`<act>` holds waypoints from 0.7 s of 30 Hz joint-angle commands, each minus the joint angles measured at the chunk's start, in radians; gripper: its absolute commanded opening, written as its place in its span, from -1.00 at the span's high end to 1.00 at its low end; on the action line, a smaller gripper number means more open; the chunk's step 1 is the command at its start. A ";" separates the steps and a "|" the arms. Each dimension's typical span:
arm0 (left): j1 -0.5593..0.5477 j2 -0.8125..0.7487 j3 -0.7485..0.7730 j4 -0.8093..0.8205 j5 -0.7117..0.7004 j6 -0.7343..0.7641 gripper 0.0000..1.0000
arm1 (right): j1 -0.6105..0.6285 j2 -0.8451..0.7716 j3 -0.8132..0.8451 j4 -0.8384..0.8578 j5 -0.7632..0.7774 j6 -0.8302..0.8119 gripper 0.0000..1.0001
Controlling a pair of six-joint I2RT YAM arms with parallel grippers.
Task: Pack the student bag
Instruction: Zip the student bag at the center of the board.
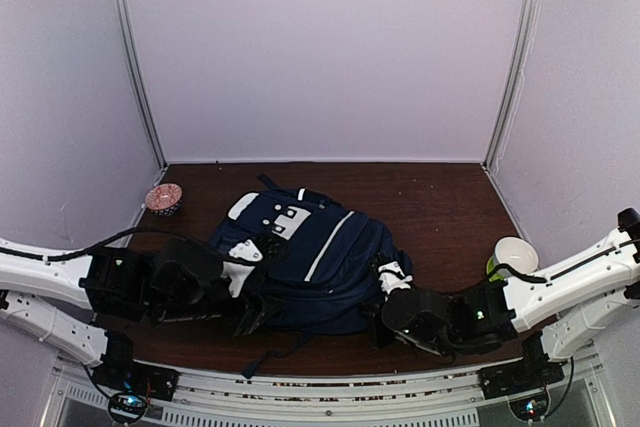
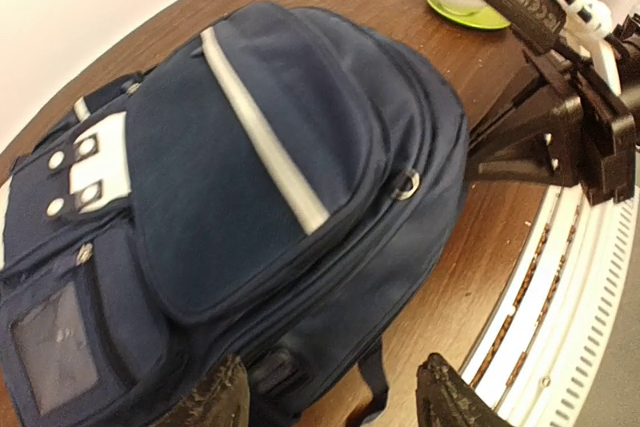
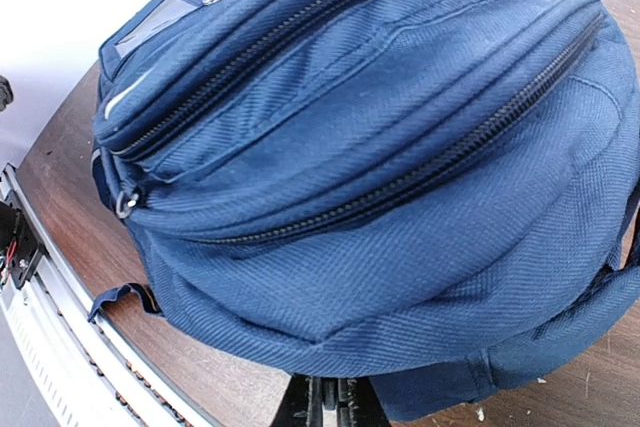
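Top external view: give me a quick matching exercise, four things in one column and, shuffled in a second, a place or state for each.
Things
1. large navy-blue fabric backpack with white trim
2. small round pink patterned bowl
3. white bowl on a lime-green saucer
4. left gripper

Places or states
A. right side of the dark wooden table
B. jaws wide open
C. lying in the middle of the table
D. far left corner of the table

Pairs: 1-C, 2-D, 3-A, 4-B
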 commanded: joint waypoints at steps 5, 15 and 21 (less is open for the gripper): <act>-0.015 0.271 0.183 0.143 -0.001 0.151 -0.96 | 0.039 0.007 0.054 0.104 -0.022 -0.041 1.00; -0.012 0.465 0.298 0.154 -0.024 0.224 -0.96 | 0.041 -0.021 0.002 0.158 0.007 -0.027 1.00; 0.022 0.505 0.295 0.170 -0.038 0.210 -0.96 | 0.043 -0.022 -0.010 0.164 -0.004 -0.024 1.00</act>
